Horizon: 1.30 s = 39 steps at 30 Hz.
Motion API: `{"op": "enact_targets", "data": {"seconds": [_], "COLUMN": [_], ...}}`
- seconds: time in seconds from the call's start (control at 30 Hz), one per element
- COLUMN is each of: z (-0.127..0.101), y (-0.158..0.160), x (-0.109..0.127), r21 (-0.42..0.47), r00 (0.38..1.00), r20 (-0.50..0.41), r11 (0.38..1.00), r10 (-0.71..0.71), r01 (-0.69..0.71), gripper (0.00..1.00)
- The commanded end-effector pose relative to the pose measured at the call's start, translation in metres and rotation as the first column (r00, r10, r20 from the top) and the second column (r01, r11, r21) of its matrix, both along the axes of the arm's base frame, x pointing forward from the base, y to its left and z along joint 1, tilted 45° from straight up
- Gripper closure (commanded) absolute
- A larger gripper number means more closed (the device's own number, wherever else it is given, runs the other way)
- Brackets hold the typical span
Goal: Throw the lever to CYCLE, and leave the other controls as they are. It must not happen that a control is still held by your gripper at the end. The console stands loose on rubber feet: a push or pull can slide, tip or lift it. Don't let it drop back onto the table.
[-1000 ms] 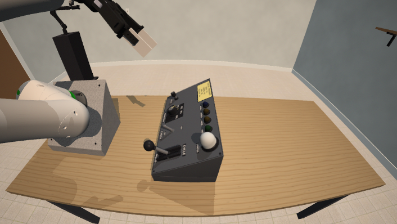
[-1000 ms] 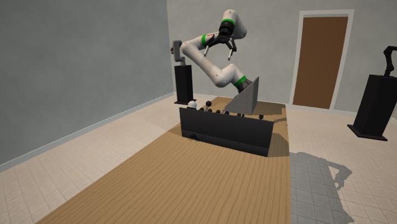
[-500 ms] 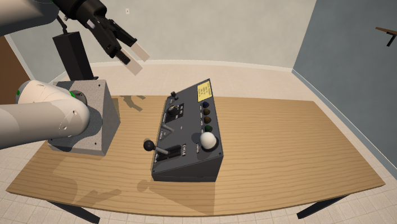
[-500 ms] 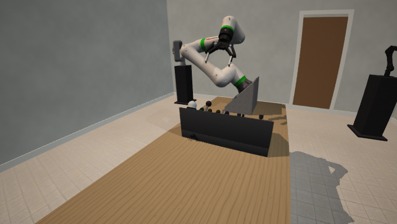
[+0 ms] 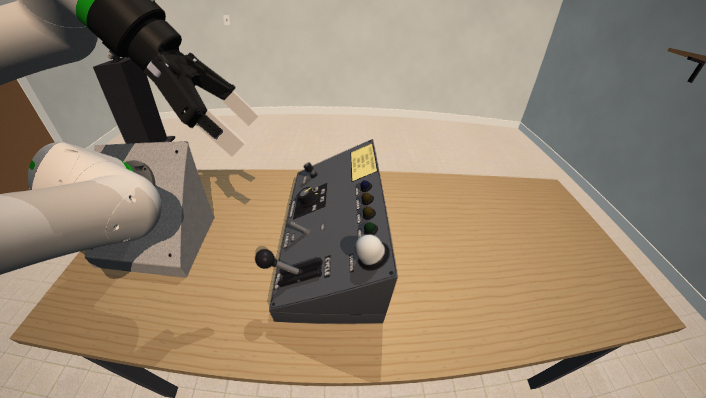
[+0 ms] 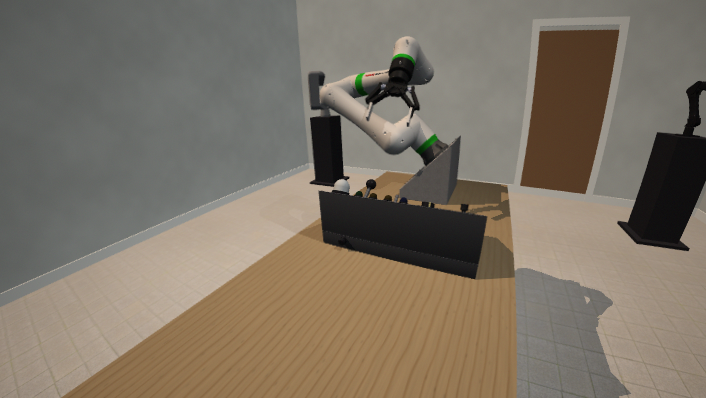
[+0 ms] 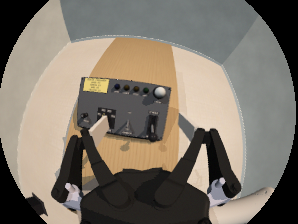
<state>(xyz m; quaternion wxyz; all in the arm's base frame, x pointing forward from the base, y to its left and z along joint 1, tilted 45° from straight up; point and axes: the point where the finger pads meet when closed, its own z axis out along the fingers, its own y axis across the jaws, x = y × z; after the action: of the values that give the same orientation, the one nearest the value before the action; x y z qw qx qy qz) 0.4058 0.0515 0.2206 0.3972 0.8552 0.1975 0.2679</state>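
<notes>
The wood-grain surface [image 5: 500,260] fills the lower frame. At its centre stands the dark wedge-shaped console [image 5: 345,295], its ball-topped lever [image 5: 265,258] at the lower left corner. In the upper left, the gripper [image 5: 234,126] hangs above, jaws spread fully, holding nothing.

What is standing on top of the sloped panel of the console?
On the console: black-knobbed lever, white ball, four coloured domes, yellow label, rotary knob. Its rubber feet are hidden underneath.
</notes>
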Motion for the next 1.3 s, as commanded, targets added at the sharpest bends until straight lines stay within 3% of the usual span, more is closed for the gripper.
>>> {"op": "enact_targets", "data": {"seconds": [0.0, 0.3, 0.37, 1.27], "z": [-0.015, -0.015, -0.029, -0.052], "y": [-0.017, -0.017, -0.033, -0.056], "x": [-0.015, -0.015, -0.030, -0.052], "r21": [0.013, 0.013, 0.025, 0.045], "r00": [1.000, 1.000, 1.000, 1.000], "r20": [-0.009, -0.009, -0.017, -0.028], "r11": [1.000, 1.000, 1.000, 0.999], "r10": [-0.003, -0.003, -0.004, -0.004], "r01": [0.003, 0.003, 0.004, 0.005], "gripper": [0.00, 0.00, 0.00, 0.00]}}
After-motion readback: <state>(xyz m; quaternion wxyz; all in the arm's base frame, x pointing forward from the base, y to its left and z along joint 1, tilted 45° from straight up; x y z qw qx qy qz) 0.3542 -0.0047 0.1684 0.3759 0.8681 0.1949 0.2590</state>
